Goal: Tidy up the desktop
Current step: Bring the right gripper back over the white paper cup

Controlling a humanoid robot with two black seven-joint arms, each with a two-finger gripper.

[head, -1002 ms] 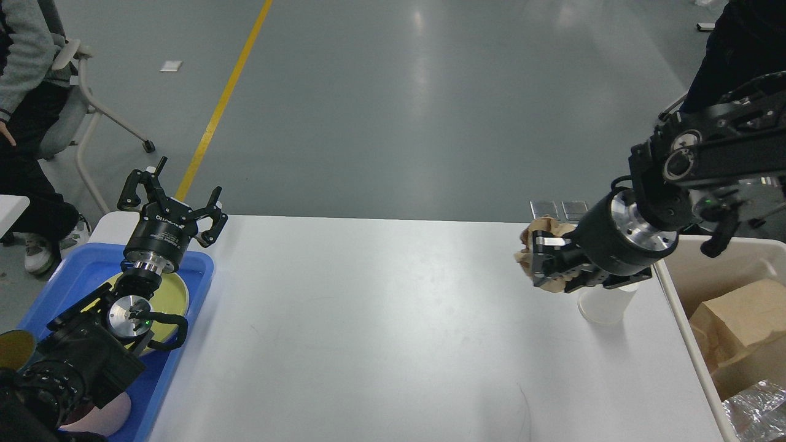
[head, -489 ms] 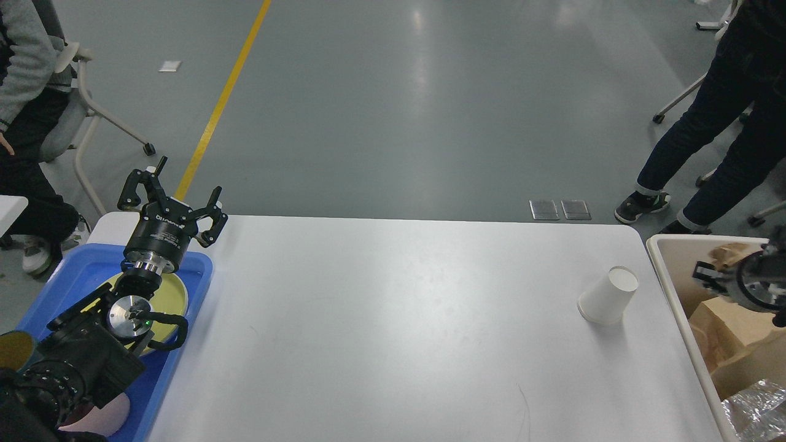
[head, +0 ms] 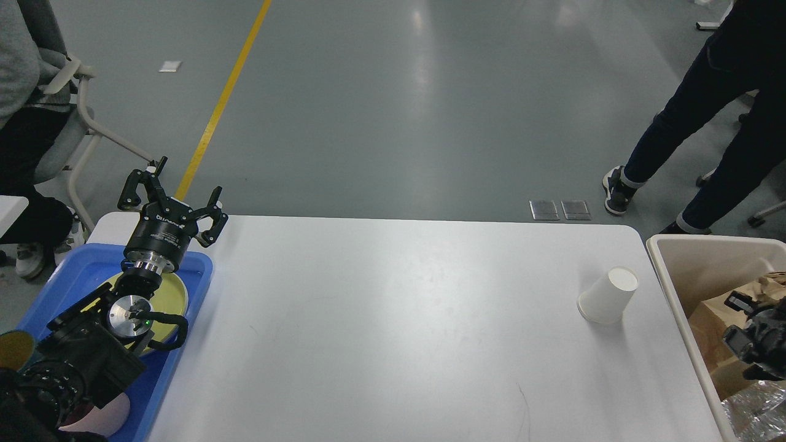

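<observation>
Your desktop (head: 393, 331) fills the lower middle of the head view, a large white top with rounded corners. On it, near the right edge, you have 1 white paper cup (head: 607, 296) standing upside down, tilted slightly, well apart from everything else on the surface.

Your left gripper (head: 172, 197) hangs above the far left corner of the desktop, over the far end of the blue tray (head: 184, 279). Its 2 fingers are spread wide with nothing between them. The tray sits along the left edge, and a yellow plate (head: 175, 294) lies in it, partly hidden behind your left arm.

Your right gripper (head: 752, 334) shows only as a dark shape at the right edge of the view, inside the beige bin (head: 669, 270). You cannot tell whether its fingers are apart or closed, or whether it holds anything. Around it in the bin lie crumpled brown paper (head: 712, 319) and, nearer you, something silvery and crinkled (head: 752, 411).

Beyond the desktop, on the grey floor, 1 person's legs (head: 688, 135) stand at the far right.
</observation>
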